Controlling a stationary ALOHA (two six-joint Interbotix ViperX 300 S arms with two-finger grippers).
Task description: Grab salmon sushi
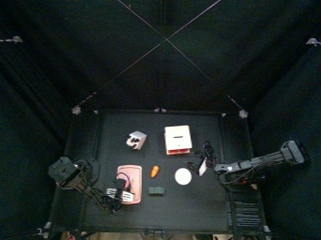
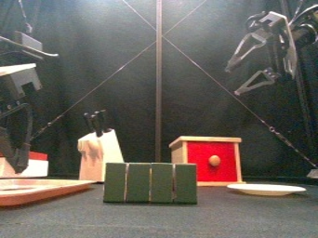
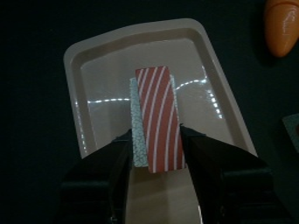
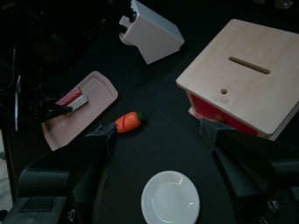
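Observation:
The salmon sushi (image 3: 158, 114), a red-and-white striped strip on white rice, lies lengthwise in a pink tray (image 3: 93, 79). My left gripper (image 3: 162, 164) is closed on the sushi, its jaws touching either side of the near end. In the top view the left gripper (image 1: 120, 194) is at the front end of the tray (image 1: 129, 174). The right wrist view also shows the sushi (image 4: 77, 96). My right gripper (image 4: 163, 166) is open with nothing in it, held high above the white plate (image 4: 172, 197) at the table's right.
An orange piece (image 1: 156, 172) lies between the tray and the plate (image 1: 185, 175). A dark green block (image 2: 149, 182) stands at the front. A white knife block (image 1: 135, 140) and a red box with a wooden lid (image 1: 178, 139) stand at the back.

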